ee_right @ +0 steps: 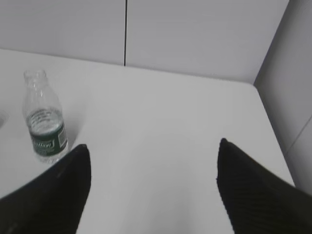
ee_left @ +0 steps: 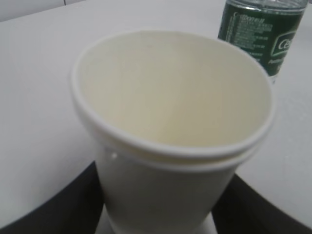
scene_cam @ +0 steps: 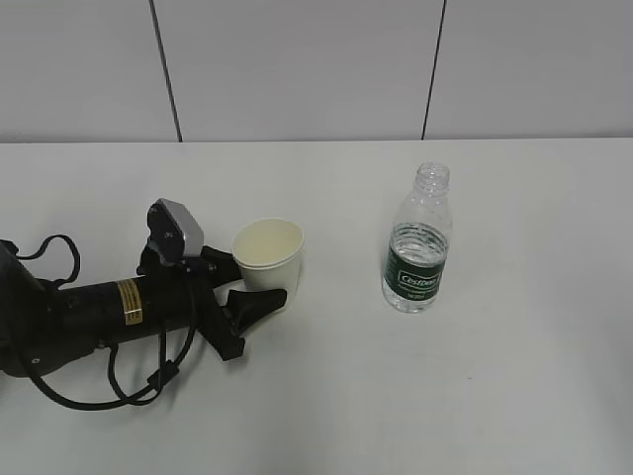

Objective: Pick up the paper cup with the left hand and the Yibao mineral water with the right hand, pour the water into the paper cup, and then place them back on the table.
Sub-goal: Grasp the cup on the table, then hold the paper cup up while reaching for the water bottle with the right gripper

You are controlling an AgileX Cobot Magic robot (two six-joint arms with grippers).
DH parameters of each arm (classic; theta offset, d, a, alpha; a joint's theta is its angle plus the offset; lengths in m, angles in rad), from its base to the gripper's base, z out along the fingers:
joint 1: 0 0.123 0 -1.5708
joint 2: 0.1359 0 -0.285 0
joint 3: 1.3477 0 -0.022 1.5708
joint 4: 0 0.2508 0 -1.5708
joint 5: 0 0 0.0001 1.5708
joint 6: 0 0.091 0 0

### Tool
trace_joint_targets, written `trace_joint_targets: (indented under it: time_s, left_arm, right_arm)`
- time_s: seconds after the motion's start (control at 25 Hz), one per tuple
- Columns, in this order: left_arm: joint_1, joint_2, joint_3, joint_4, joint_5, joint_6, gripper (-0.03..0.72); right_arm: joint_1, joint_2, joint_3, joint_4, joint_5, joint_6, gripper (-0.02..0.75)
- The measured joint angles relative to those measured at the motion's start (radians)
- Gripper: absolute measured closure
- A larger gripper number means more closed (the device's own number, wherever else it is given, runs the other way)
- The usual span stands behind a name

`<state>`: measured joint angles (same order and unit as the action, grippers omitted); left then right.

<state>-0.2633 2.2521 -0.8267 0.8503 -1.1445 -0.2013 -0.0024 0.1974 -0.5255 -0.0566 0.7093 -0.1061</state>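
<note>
Paper cup [ee_left: 170, 122] between left tool [scene_cam: 249, 280] fingers

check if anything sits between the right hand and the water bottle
Nothing visible does. In the right wrist view, only bare table lies between the open right hand and the Yibao mineral water, which stands off to its left.

Lab-like: bare white table [scene_cam: 514, 396], panelled wall [scene_cam: 297, 69].
</note>
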Motion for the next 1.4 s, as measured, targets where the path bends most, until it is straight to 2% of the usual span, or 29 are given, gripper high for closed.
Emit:
trace_joint_targets:
  time_s: [0.24, 0.44, 0.68, 0.96, 1.2, 1.4]
  left_arm:
    - [0.000, 0.000, 0.000, 0.000, 0.000, 0.000, 0.238]
    - [0.000, 0.000, 0.000, -0.010, 0.000, 0.000, 0.239]
    - [0.000, 0.000, 0.000, -0.024, 0.000, 0.000, 0.239]
    - [0.000, 0.000, 0.000, -0.024, 0.000, 0.000, 0.240]
    - [0.000, 0.000, 0.000, -0.024, 0.000, 0.000, 0.243]
    - [0.000, 0.000, 0.000, -0.024, 0.000, 0.000, 0.243]
  right_arm:
    - [0.000, 0.316, 0.080, 0.000, -0.479, -0.070, 0.146]
    - [0.000, 0.575, 0.155, -0.008, -0.912, -0.017, 0.146]
    - [0.000, 0.930, 0.157, -0.227, -1.285, 0.143, 0.146]
    - [0.000, 1.283, 0.157, -0.354, -1.593, 0.205, 0.146]
    - [0.000, 1.473, 0.155, -0.529, -1.746, 0.228, 0.146]
    - [0.000, 1.606, 0.149, -0.566, -1.829, 0.226, 0.146]
